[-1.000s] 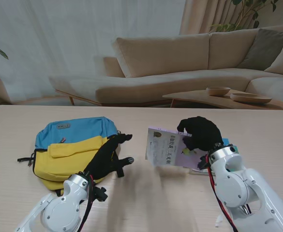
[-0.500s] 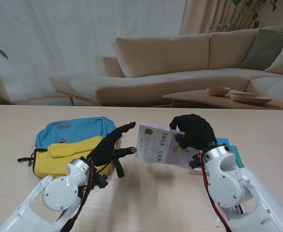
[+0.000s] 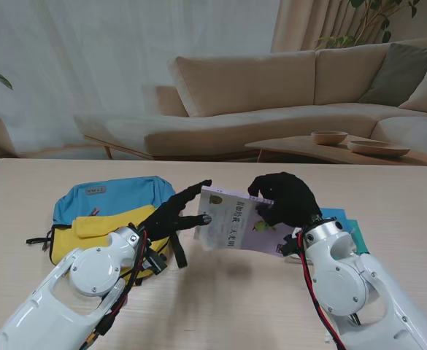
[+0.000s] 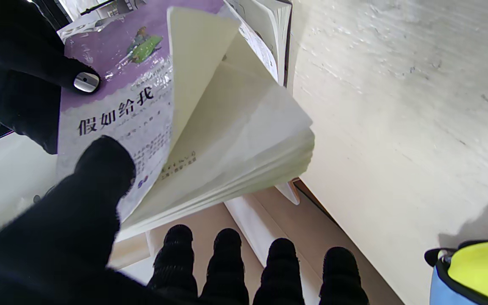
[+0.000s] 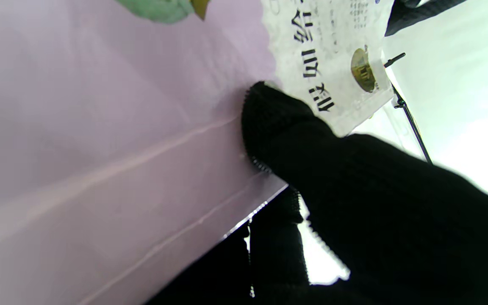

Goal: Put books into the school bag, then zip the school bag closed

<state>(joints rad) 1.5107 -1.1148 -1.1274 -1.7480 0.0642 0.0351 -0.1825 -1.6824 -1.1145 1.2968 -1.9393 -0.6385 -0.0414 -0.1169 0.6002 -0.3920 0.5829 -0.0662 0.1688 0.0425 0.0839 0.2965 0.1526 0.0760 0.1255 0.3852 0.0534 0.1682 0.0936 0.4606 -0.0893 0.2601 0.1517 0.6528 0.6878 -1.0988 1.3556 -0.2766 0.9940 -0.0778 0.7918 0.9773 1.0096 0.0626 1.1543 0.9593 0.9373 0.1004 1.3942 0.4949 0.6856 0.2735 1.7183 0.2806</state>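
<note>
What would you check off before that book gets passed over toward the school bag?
1. Right robot hand grips the purple book: ok.
2. Left robot hand holds the book too: not ok, thumb touches the cover, fingers spread.
3. Book stays closed: not ok, pages fan open.
4. School bag is unzipped: cannot tell.
5. More books wait behind the right robot hand: ok.

The right robot hand [image 3: 282, 198] has carried the purple book [image 3: 228, 226] leftward until the left robot hand's [image 3: 173, 217] fingertips touch it.
</note>
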